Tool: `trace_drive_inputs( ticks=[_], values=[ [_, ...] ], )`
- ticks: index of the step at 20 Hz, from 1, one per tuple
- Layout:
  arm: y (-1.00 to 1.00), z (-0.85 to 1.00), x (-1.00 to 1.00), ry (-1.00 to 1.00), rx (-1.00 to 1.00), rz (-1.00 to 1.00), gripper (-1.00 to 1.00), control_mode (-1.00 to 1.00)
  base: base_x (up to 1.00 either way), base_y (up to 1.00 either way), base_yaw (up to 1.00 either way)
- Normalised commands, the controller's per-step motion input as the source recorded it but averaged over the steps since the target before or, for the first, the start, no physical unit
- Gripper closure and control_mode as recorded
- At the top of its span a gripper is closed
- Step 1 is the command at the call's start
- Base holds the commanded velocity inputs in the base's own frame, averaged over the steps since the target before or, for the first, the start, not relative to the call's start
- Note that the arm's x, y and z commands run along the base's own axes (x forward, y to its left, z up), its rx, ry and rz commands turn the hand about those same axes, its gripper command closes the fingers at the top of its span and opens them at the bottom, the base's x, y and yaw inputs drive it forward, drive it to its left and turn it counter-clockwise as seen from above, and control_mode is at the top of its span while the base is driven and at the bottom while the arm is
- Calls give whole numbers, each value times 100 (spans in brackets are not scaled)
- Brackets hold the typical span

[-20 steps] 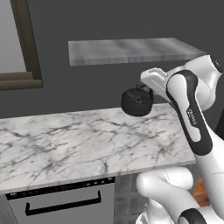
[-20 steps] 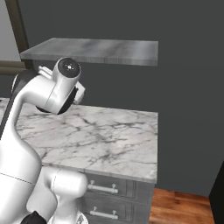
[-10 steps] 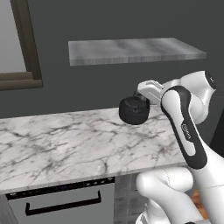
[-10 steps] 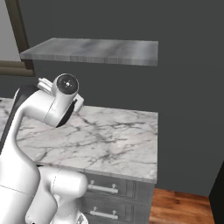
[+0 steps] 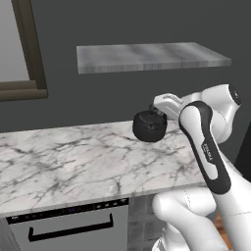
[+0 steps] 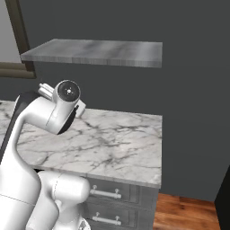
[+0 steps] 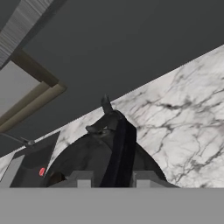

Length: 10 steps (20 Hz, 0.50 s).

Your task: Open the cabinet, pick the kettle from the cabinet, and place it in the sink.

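Showing in hand view, sink (image 7: 33,159) beyond clamped kettle (image 7: 100,157).

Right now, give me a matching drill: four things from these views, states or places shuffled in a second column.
Things:
1. kettle
2. tool
3. shelf
4. sink

States or places:
A. on the wall above the marble counter
B. shut on the handle
C. carried above the counter
D. black basin set into the counter, beyond the kettle in the hand view

Pairs: 1-C, 2-B, 3-A, 4-D
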Motion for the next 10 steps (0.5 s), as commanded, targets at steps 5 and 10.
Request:
trace_drive_inputs(
  ticks=[5,10],
  values=[
    [0,0,0,0,0,0,100,-100,0,0,0],
    [0,0,0,0,0,0,100,-100,0,0,0]
  ],
)
